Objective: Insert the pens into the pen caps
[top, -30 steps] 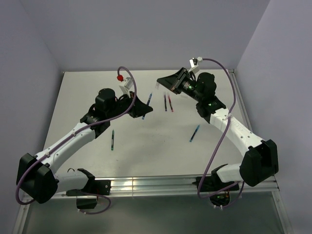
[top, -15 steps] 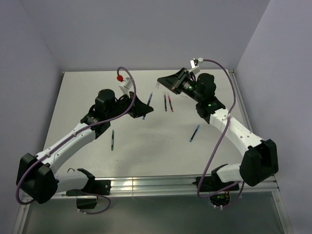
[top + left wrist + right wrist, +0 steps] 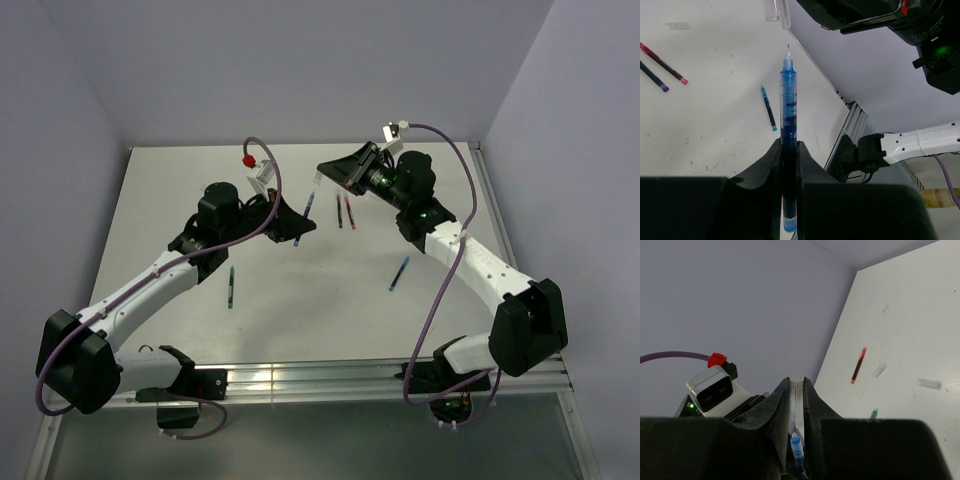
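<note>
Since a second ago my right claw (image 3: 322,172) has slid a touch toward the left of the top view, closing on the left claw (image 3: 297,226). The left claw is clenched on the blue pen (image 3: 788,95), which stands straight up out of the fingers in its wrist view, tip uppermost. Just above that tip, at the frame's top edge, hangs the cap (image 3: 777,10), apart from it. The right claw grasps that cap between nearly closed fingers. A red pen (image 3: 665,64) lies on the table (image 3: 715,125), upper left.
</note>
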Robot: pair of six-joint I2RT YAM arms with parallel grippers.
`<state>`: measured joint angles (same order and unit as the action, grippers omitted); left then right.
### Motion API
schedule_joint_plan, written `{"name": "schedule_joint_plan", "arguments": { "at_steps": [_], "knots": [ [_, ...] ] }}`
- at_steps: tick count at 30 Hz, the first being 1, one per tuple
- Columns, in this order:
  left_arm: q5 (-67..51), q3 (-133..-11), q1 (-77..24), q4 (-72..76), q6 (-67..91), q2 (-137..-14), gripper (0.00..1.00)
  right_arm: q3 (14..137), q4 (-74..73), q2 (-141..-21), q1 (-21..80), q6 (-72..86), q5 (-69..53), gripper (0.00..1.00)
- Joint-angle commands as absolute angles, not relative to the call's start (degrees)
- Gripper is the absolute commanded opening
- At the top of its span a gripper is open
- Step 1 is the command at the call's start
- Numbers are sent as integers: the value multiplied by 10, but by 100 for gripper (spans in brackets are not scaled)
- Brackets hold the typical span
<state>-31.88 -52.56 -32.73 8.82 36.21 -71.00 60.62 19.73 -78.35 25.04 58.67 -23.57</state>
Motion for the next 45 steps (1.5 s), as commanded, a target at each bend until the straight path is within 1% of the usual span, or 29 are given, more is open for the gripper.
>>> {"name": "schedule_joint_plan", "arguments": {
  "at_steps": [1, 45],
  "knots": [
    [-326, -529, -330, 114, 362, -708, 0, 606, 221, -780, 259, 581, -235, 0],
    [-301, -532, -330, 94, 348, -695, 0, 598, 198, -746, 273, 561, -221, 0]
  ]
}}
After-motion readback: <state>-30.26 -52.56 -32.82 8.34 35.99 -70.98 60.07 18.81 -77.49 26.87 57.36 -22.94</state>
